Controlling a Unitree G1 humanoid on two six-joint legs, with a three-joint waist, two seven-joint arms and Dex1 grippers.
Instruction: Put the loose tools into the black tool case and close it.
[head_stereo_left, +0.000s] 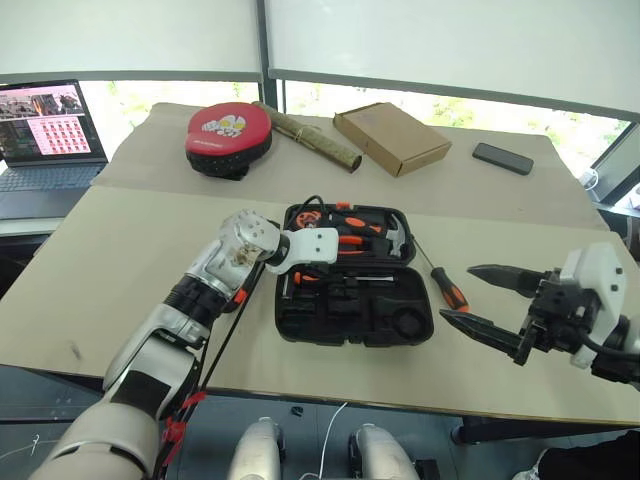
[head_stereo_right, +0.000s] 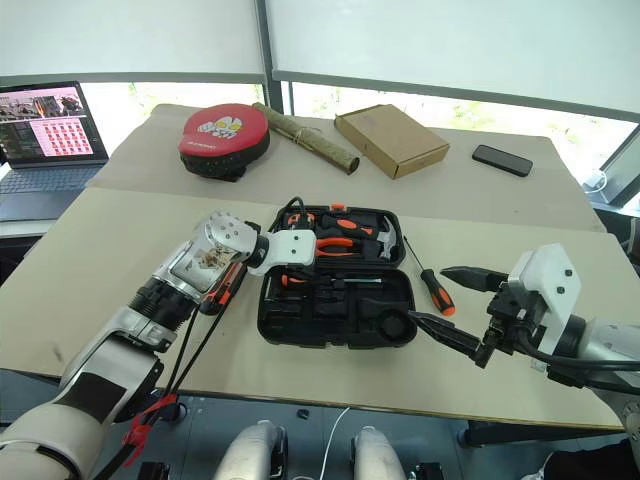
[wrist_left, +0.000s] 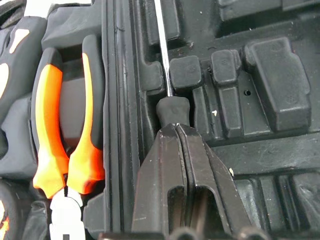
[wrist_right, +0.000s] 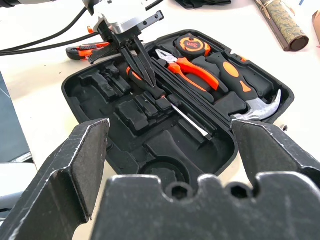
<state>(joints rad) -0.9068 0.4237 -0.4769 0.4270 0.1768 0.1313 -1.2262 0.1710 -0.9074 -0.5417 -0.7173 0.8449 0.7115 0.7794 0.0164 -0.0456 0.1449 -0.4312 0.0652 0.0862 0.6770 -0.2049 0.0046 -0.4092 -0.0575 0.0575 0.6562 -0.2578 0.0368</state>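
Head and wrist views over open case (head_stereo_left: 355, 275)

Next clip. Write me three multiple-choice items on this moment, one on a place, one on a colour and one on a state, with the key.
1. Where does the loose screwdriver lie?
A. On the table, right of the black tool case
B. Inside the case
C. Left of the case

2. What colour is the top of the round pad?
A. Blue
B. Red
C. Green

3. How is the left tool?
A. Wide open
B. Shut on the held screwdriver inside the case
C. Shut on nothing

Key: 1 A, it lies beside the case's right edge. 2 B, its top is red with a pale print. 3 C, its fingers meet with nothing between them.
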